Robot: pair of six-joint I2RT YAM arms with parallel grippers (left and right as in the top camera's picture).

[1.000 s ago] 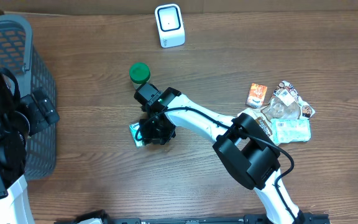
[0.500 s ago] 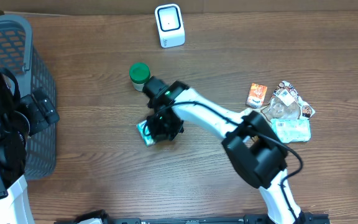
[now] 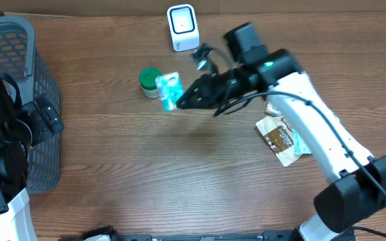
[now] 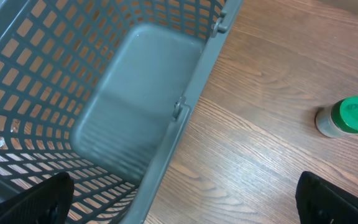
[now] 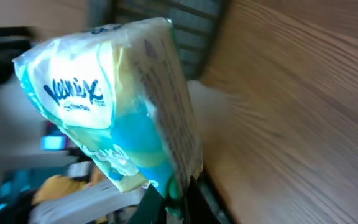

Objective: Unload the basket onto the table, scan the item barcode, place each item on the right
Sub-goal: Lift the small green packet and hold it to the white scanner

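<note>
The item is a white and turquoise Kleenex tissue pack point(image 3: 169, 90). It hangs in the air just right of a green-lidded jar point(image 3: 150, 82), with my right gripper point(image 3: 181, 100) shut on its lower edge. In the right wrist view the pack point(image 5: 110, 112) fills the frame, tilted, and the right gripper point(image 5: 176, 193) pinches its bottom corner. The white barcode scanner point(image 3: 183, 27) stands at the back of the table, a little beyond the pack. My left gripper point(image 4: 188, 210) is open over the basket's edge, holding nothing.
A grey plastic basket point(image 3: 12, 40) fills the far left, and its rim point(image 4: 185, 118) runs under the left wrist. The green-lidded jar point(image 4: 350, 116) stands on the wood to its right. A brown packet and other wrapped goods point(image 3: 280, 137) lie at the right, partly under the right arm.
The right gripper closed on the tissue pack where it lay on the table, lifted it and carried it back and right toward the scanner. The left arm has not moved.
</note>
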